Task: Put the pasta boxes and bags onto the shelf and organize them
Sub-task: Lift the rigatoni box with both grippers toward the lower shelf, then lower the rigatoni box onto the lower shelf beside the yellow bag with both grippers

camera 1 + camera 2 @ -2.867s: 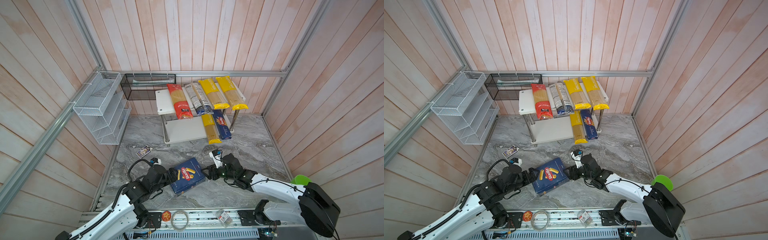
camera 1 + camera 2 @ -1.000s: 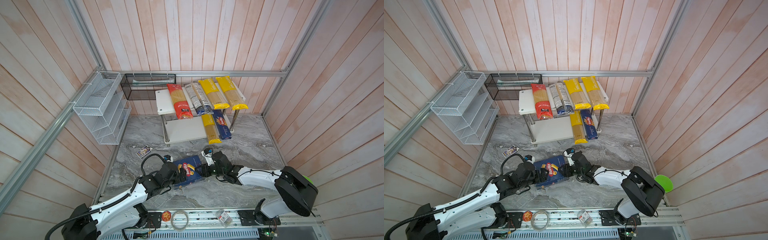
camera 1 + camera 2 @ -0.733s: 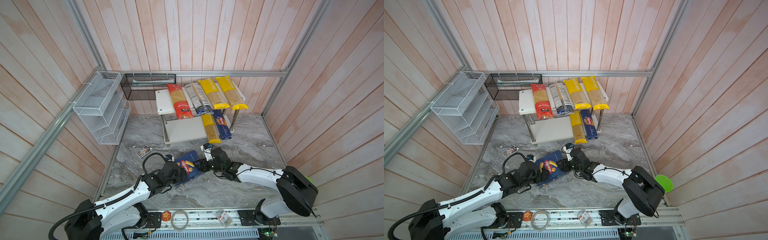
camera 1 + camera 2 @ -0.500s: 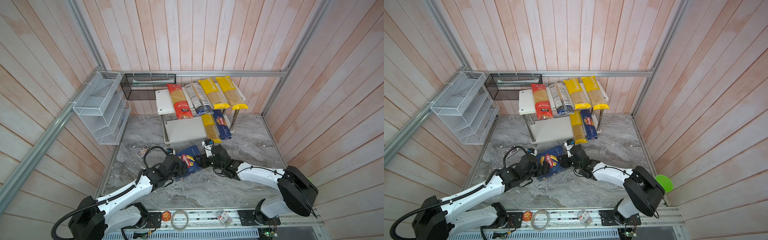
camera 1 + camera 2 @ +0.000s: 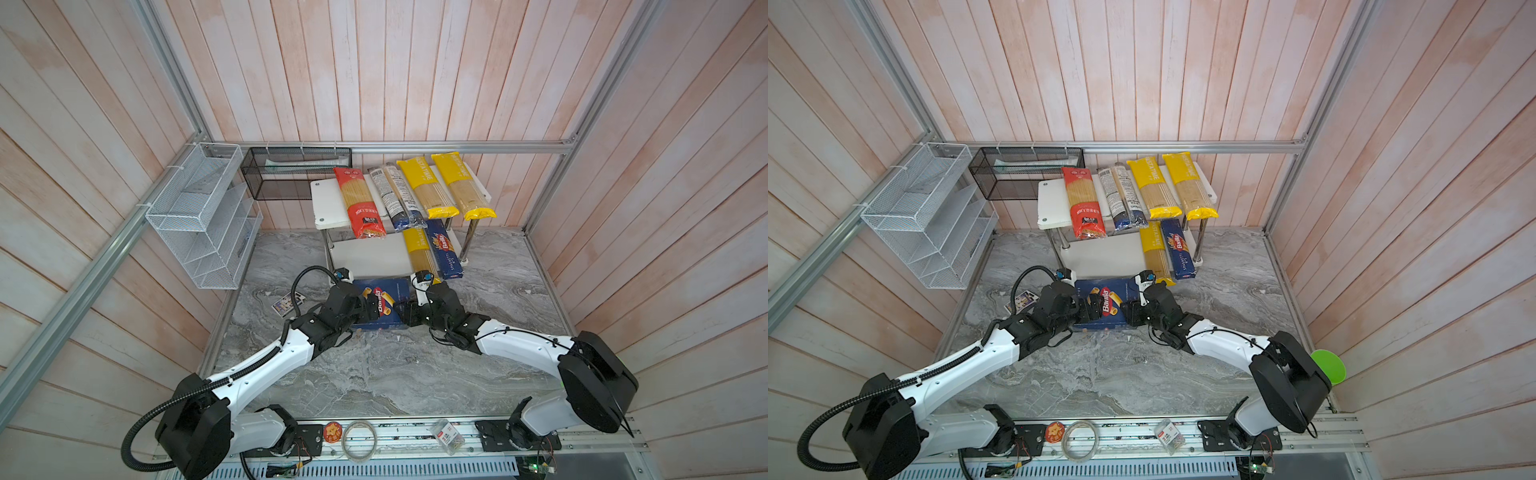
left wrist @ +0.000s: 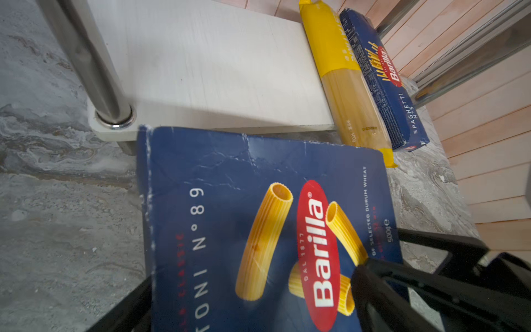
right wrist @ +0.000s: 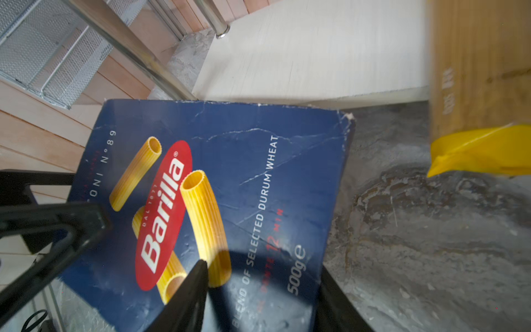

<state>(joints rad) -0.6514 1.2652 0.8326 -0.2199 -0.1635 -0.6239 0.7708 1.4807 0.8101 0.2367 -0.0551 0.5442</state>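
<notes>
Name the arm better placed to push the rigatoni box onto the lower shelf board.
Left, probably. Only the right gripper clamps the rigatoni box, but the left gripper faces the bare part of the lower board, while the right gripper sits beside the overhanging yellow bag and could knock it.

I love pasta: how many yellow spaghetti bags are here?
3. Two bags lie side by side on the top board; a third bag lies on the lower board. More could hide beneath.
</notes>
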